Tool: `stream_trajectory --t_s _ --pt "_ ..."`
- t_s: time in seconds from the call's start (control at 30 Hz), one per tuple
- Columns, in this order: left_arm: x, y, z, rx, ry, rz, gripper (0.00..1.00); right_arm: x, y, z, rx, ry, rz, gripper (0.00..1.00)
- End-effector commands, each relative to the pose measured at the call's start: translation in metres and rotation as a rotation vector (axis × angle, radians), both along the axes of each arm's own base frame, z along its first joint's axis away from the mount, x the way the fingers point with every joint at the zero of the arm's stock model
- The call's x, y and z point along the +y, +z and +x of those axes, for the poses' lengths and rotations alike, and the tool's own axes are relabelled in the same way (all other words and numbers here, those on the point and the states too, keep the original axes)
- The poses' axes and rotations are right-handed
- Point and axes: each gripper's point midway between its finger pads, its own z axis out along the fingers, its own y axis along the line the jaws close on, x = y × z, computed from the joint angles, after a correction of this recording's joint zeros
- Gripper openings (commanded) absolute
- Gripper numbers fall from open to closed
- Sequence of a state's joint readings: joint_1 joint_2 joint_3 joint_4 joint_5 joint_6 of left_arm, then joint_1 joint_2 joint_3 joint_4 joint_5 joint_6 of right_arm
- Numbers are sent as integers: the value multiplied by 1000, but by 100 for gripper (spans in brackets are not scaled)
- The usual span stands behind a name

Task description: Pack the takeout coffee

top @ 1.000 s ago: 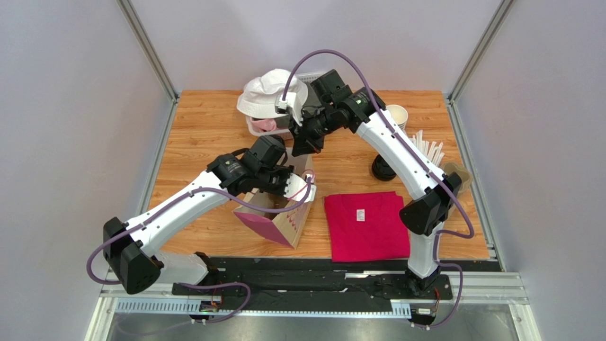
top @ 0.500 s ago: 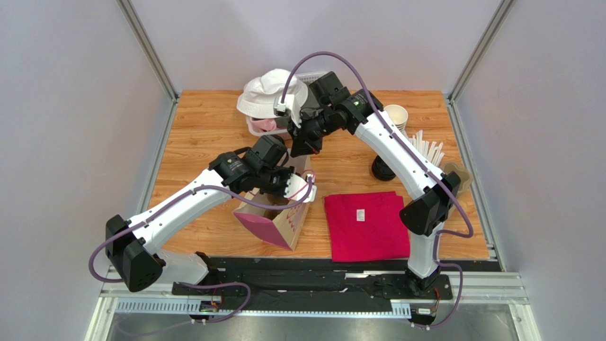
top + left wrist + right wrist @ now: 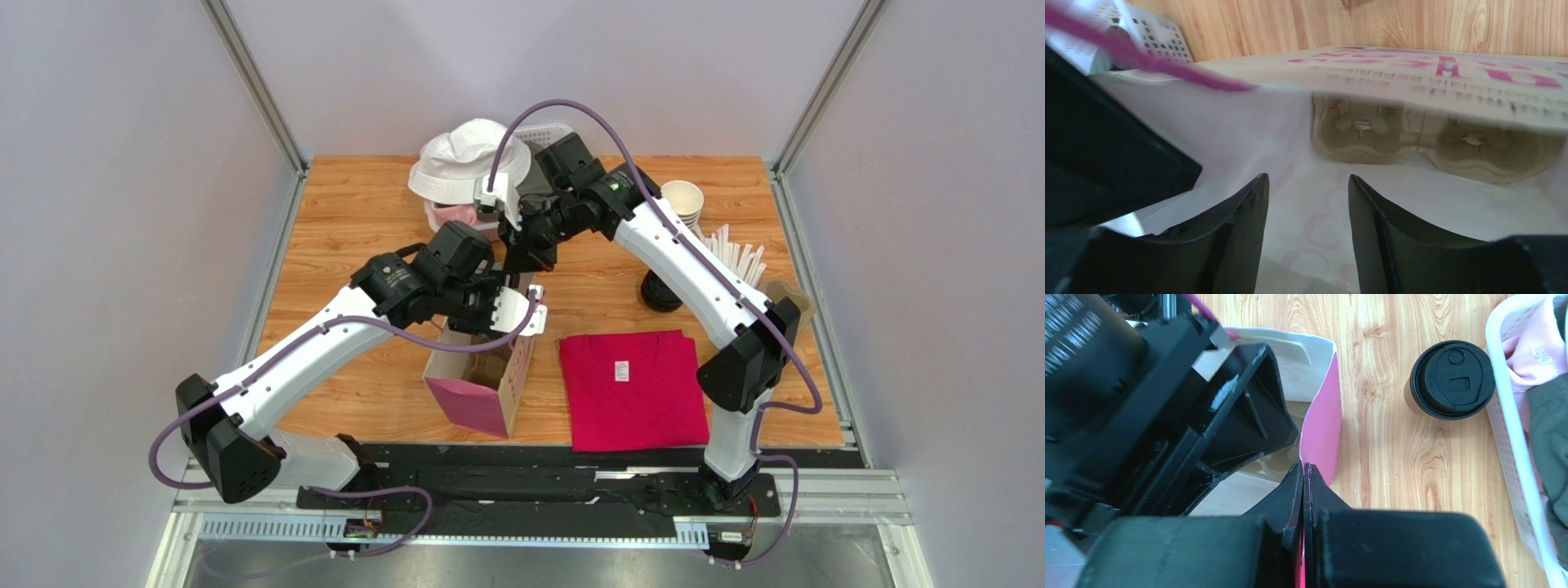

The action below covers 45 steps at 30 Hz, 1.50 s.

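1. from above, we see the paper bag (image 3: 481, 390) standing upright on the table (image 3: 356, 208), with both arms meeting at its mouth. the left gripper (image 3: 505, 316) dips into the opening and the right gripper (image 3: 530, 272) sits at the far rim. the arms hide the coffee here. a red shirt (image 3: 632, 386) lies flat just beside the bag.
2. in the left wrist view, the fingers (image 3: 1241, 233) are set moderately apart with nothing between them. they are inside the bag, above a cardboard cup tray (image 3: 1358, 130) at its bottom. we judge they have just let go of the bag.
3. in the right wrist view, the fingers are pinched tight on the bag's pink edge, which we think pulls the mouth wide. the coffee cup (image 3: 1451, 380) stands upright on the table with its lid on, just beside the white basket (image 3: 1502, 425) and apart from the bag. it is not yet packed, but the left gripper is now free to fetch it.
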State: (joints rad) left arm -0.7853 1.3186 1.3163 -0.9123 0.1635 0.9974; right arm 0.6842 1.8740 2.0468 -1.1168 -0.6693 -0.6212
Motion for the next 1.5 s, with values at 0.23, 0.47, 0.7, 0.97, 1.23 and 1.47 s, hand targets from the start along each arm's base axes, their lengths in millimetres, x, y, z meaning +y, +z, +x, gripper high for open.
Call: stream_trajectory --t_s 0.23,0.47,0.7,0.97,1.23,1.47 --pt "-2 93 -19 -115 8 -280 73 -8 23 9 -154 -16 35 0" --pt "-8 138 -35 -148 -14 -466 79 -13 22 13 -151 -35 27 0" --pt "-7 182 -65 -112 -99 -636 84 -17 23 16 -144 -48 35 0" --pt "40 246 20 78 431 -960 88 -25 23 9 -134 -54 33 0" --pt "109 163 134 262 1032 -876 93 -43 25 0 -144 -97 18 0" --pt "102 85 172 353 1163 -739 97 -56 24 0 -186 -138 2 0"
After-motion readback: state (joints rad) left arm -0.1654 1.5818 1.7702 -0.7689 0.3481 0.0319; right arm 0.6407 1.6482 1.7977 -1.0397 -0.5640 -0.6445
